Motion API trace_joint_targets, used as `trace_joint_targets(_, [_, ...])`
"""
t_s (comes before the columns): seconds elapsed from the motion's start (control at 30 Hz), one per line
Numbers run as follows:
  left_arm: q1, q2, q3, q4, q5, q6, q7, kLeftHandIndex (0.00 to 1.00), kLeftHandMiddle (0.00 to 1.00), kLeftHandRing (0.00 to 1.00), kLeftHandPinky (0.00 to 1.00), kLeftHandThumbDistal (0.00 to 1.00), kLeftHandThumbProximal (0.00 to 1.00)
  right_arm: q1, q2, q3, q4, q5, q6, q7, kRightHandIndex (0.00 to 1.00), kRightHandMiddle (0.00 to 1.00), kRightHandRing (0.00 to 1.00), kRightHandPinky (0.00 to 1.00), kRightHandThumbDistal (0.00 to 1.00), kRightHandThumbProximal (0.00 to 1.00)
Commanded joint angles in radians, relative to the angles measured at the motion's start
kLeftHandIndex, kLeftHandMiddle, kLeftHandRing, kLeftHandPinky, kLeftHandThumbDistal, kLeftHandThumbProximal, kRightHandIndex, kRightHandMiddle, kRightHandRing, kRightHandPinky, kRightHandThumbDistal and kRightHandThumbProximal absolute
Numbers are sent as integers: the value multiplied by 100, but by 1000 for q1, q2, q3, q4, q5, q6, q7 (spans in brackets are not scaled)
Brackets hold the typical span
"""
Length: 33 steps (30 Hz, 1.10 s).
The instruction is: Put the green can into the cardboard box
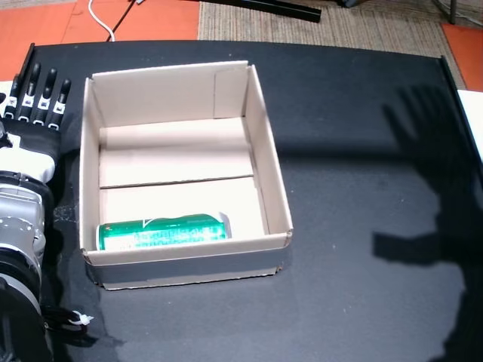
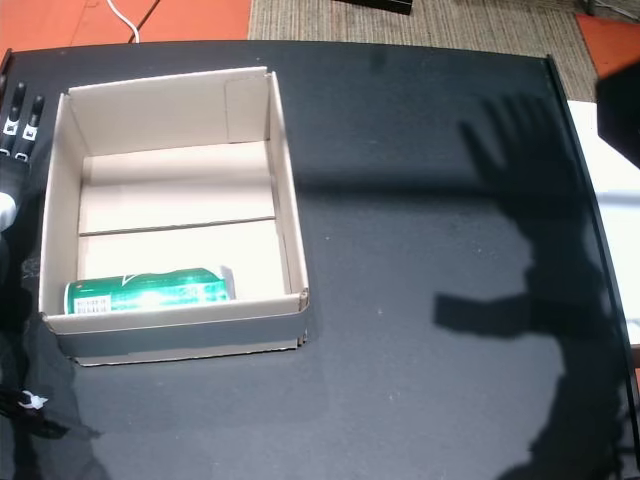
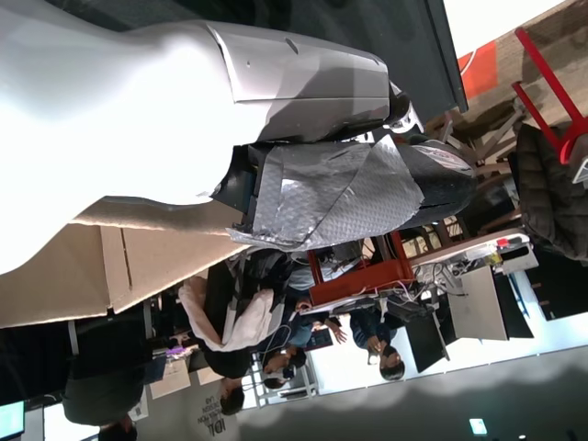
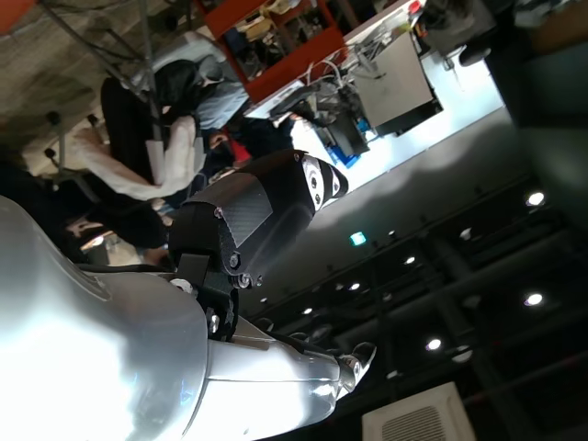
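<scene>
The green can lies on its side inside the cardboard box, against the near wall; both head views show the can and the box. My left hand hovers above the table just left of the box, fingers straight and apart, holding nothing; its fingertips show at the frame edge. The left wrist view shows that hand's shell. My right hand appears only in its wrist view, raised toward the ceiling; its spread-finger shadow falls on the table's right side.
The black table extends right of the box. A white surface borders its right edge. A white cable lies on the orange floor behind. Several people and desks show in the wrist views' background.
</scene>
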Motion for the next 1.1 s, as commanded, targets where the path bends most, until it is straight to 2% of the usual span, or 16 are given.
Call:
trace_joint_targets(0.0, [10, 13, 3, 6, -1, -1, 0, 73, 65, 72, 90, 0, 100, 49, -24, -26, -28, 25, 2, -9, 94, 100, 100, 100, 79, 0])
trace_joint_targets(0.07, [7, 14, 3, 6, 1, 2, 10, 69, 64, 71, 89, 0, 100, 85, -23, -46, -48, 34, -14, -7, 94, 100, 100, 100, 81, 0])
trace_joint_targets(0.17, [8, 13, 6, 6, -2, 3, 3, 68, 64, 71, 89, 0, 100, 158, -18, -63, -87, 22, -44, -38, 91, 99, 100, 100, 83, 0])
trace_joint_targets(0.4, [6, 19, 3, 4, 3, 3, 13, 73, 67, 71, 90, 0, 100, 407, 29, -93, -192, 4, -151, -145, 89, 96, 100, 100, 68, 2])
trace_joint_targets(0.5, [4, 25, 9, 4, -4, 12, 8, 73, 70, 76, 91, 0, 100, 520, 77, -114, -227, 15, -172, -165, 88, 95, 100, 100, 61, 10])
trace_joint_targets(0.6, [-2, 30, 10, 3, -6, 14, 24, 69, 68, 74, 90, 0, 100, 601, 153, -140, -231, 62, -221, -149, 91, 96, 100, 100, 53, 23])
trace_joint_targets(0.67, [-3, 34, 13, 3, -9, 17, 17, 70, 70, 75, 93, 0, 100, 626, 195, -140, -212, 47, -233, -172, 91, 95, 100, 100, 49, 34])
trace_joint_targets(0.73, [-2, 41, 15, 3, -11, 23, 8, 70, 68, 74, 93, 0, 100, 632, 234, -130, -172, 32, -240, -191, 91, 95, 100, 100, 44, 40])
trace_joint_targets(0.8, [1, 47, 9, 3, -2, 22, 3, 71, 66, 73, 93, 0, 100, 618, 266, -126, -116, 39, -272, -189, 91, 95, 99, 100, 41, 41])
trace_joint_targets(0.9, [2, 51, 6, 4, 3, 17, 6, 68, 65, 71, 91, 0, 98, 588, 289, -110, -62, 17, -281, -211, 89, 93, 99, 100, 33, 33])
trace_joint_targets(0.97, [3, 51, 5, 4, 3, 14, 8, 67, 64, 69, 90, 0, 97, 574, 302, -107, -39, 25, -290, -193, 89, 94, 100, 100, 33, 32])
trace_joint_targets(1.07, [2, 49, 6, 5, 2, 15, 18, 68, 63, 67, 88, 0, 95, 561, 322, -110, -14, 46, -306, -158, 89, 94, 100, 100, 24, 32])
